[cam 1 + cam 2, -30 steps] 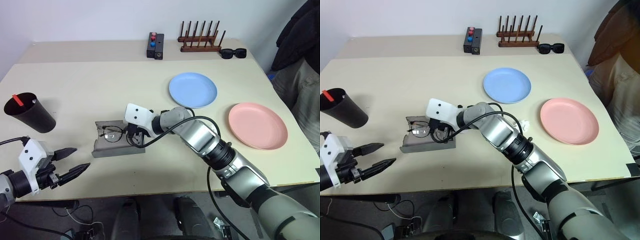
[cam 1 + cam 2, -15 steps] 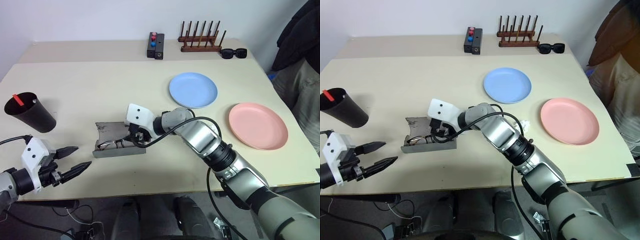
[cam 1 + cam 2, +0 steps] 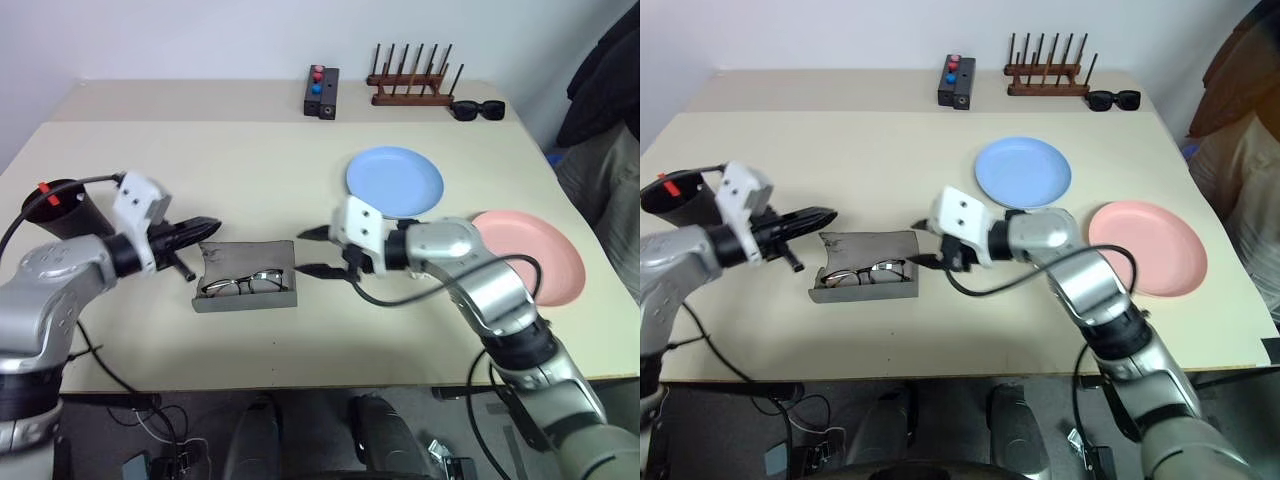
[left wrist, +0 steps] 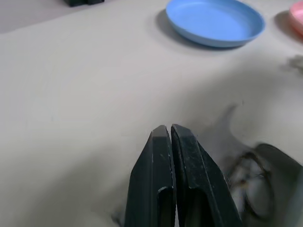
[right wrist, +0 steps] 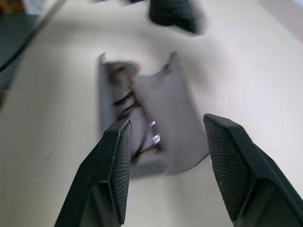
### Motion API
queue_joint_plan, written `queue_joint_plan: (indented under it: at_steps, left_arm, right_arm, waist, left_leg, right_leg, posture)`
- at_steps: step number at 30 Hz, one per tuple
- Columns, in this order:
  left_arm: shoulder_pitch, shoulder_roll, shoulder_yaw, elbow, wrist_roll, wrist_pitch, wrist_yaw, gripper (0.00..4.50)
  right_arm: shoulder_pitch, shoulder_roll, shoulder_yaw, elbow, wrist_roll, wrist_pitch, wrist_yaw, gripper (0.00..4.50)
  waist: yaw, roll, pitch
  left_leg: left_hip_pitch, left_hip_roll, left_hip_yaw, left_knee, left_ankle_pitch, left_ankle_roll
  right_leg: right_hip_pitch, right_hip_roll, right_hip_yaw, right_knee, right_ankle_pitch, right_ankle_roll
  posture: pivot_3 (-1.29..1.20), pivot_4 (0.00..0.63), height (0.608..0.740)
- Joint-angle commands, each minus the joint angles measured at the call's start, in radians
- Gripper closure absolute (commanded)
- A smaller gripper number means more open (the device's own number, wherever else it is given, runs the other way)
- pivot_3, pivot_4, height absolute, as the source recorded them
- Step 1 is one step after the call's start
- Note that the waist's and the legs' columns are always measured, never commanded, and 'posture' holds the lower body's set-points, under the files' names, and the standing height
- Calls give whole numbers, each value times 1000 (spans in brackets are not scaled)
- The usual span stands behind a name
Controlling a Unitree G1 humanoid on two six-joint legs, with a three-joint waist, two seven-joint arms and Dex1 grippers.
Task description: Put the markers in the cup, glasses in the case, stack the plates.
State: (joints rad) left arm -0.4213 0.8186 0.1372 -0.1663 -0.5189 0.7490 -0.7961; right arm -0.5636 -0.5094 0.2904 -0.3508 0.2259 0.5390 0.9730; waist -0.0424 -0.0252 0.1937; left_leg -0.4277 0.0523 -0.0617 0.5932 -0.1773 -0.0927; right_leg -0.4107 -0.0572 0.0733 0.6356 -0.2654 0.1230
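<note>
— Which step was in hand when you looked?

— The glasses (image 3: 243, 284). They lay inside the grey case (image 3: 247, 287), which stood open near the front of the table (image 3: 200, 170), lid up at the back. I judged the placing done and the closing not yet.

— The grippers?

— The right gripper (image 3: 314, 252) hung just beside the case's right end, fingers parted and holding nothing. The left gripper (image 3: 205, 228) hovered at the case's back left corner, by the raised lid, fingers pressed together, empty; whether it touched the lid I could not tell.

— What did the next move call for?

— In my judgement, tipping the lid forward and down over the glasses, with a frame arm or lens kept clear of the hinge. After that, the plates.

— Where were they?

— The blue plate (image 3: 395, 180) sat behind the right gripper; the pink plate (image 3: 545, 255) lay apart from it near the right edge, unstacked. The black cup (image 3: 68, 205) stood at the left, behind the left arm, a red marker cap (image 3: 43, 187) showing at its rim.

— Anything in the way?

— A wooden rack (image 3: 415, 85), a small black box (image 3: 322, 92) and black sunglasses (image 3: 476, 108) lined the far edge, well clear. The right arm's cable (image 3: 440, 290) looped low beside the pink plate; worth watching.
</note>
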Motion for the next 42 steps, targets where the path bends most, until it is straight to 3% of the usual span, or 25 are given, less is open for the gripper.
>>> queue_joint_plan:
  at_steps: [1,9,20,32,41,42]
  left_arm:
    - [-131,-21,-138,189,115,-74,-52,4429]
    - [-241,-46,-262,350,193,-122,-199,4429]
    - [-78,49,-209,170,140,-154,-376,4429]
    - [125,80,-155,-40,141,-175,-320,4429]
    - [148,-84,9,-184,34,-221,-146,4429]
    - [162,-102,14,-221,14,-213,-130,4478]
  right_arm:
    - [89,-54,-102,-67,32,-24,-22,2079]
    - [178,-78,-144,-115,50,-6,-75,2079]
    - [170,-99,-146,-94,65,-14,-88,2079]
    - [145,-96,-124,-25,48,-37,-91,2079]
    - [-22,-113,-72,303,-204,-98,-264,2079]
    - [-50,-120,-48,373,-260,-144,-290,1827]
  waist:
    - [1,0,0]
    - [-4,0,0]
    - [-2,0,0]
    - [0,0,0]
    - [0,0,0]
    - [-1,0,0]
  left_leg:
    - [0,0,0,0,0,0]
    - [0,0,1,1,0,0]
    - [0,0,1,1,0,0]
    - [0,0,1,2,0,0]
    - [0,0,1,4,0,0]
    - [0,0,1,3,0,0]
  right_leg:
    - [0,0,0,0,0,0]
    - [0,0,1,0,0,-1]
    - [1,0,1,-1,0,-1]
    - [1,-1,1,-1,0,-1]
    - [1,-1,1,-1,0,-1]
    - [1,-1,1,-1,0,-1]
  posture:
    - [0,150,740]
    - [0,150,740]
    - [0,150,740]
    - [0,150,740]
    - [0,150,740]
    - [0,150,740]
